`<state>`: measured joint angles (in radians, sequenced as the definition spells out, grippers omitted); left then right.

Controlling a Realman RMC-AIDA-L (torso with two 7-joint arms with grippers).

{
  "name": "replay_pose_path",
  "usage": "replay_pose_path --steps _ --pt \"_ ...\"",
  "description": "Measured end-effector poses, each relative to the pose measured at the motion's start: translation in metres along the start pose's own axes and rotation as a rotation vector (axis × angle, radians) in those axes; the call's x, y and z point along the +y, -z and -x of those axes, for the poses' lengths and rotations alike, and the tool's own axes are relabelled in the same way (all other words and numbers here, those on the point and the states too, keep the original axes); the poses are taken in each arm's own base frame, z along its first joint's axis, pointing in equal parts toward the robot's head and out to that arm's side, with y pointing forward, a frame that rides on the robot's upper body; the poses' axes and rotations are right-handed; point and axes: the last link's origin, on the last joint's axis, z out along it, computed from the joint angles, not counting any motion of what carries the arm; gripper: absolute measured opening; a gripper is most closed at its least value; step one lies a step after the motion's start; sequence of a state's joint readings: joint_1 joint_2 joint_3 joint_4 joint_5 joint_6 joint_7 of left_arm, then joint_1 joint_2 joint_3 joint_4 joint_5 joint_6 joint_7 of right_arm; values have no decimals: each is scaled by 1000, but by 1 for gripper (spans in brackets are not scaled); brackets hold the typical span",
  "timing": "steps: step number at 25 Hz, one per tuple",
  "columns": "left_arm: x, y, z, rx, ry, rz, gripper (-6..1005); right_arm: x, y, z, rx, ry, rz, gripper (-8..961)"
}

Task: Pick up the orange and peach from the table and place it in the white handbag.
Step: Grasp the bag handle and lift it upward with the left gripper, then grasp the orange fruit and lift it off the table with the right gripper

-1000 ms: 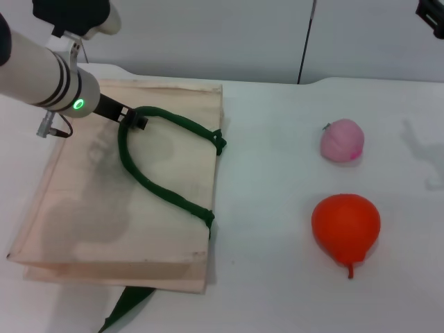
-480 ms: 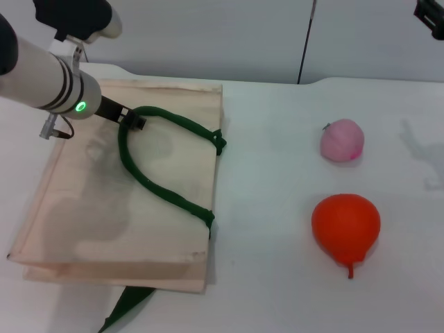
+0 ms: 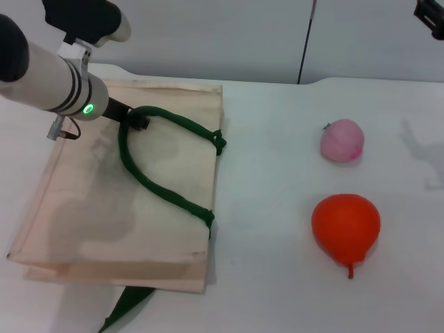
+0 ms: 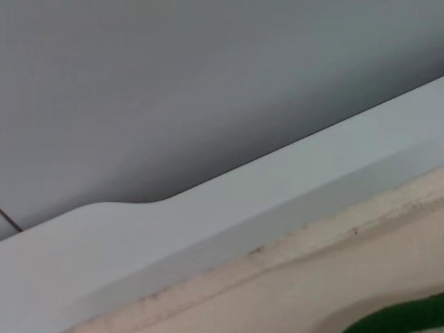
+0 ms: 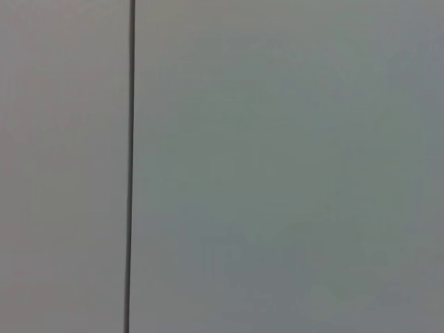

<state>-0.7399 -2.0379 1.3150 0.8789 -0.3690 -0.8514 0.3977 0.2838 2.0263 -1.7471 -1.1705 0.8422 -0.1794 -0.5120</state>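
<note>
Head view, near to far. Lower left of frame: white handbag lies flat on the table, mouth not open to view, so its contents cannot be told; nothing rests on top of it except its own green handle, which loops across the fabric from upper centre to the right edge. A second green strap end pokes out under the near edge. Lower right: orange on the bare table, pointed tip and stem toward the near edge, well apart from the bag. Just beyond it, right of centre: peach, also on the table, near the orange but not touching. Upper left: left gripper sits at the top of the handle loop, in contact with it; jaws are still part open around the handle. Left wrist view shows only bag edge, a piece of the green handle, table and wall. Upper right corner: right gripper barely in frame, raised; jaw state cannot be told.
</note>
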Motion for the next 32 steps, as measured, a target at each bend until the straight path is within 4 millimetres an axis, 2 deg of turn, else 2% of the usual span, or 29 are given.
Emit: replay_pose_path --steps 5,10,18,22,25,28,32 --pt "1 0 -1 11 3 4 436 0 0 0 0 -1 0 876" --pt "5 -2 0 10 -23 4 264 0 0 0 0 -1 0 876" --pt "4 -1 -2 18 -27 -1 123 0 0 0 0 0 1 877" --pt "2 6 -7 42 -33 -5 123 0 0 -1 4 3 1 877" --pt "-1 22 -15 89 -42 -14 123 -1 0 -4 22 6 4 877" --pt "-4 51 -25 166 -58 -30 123 -1 1 -8 43 7 10 877" --pt "3 97 -41 267 -105 -44 123 -2 8 -11 55 14 12 877"
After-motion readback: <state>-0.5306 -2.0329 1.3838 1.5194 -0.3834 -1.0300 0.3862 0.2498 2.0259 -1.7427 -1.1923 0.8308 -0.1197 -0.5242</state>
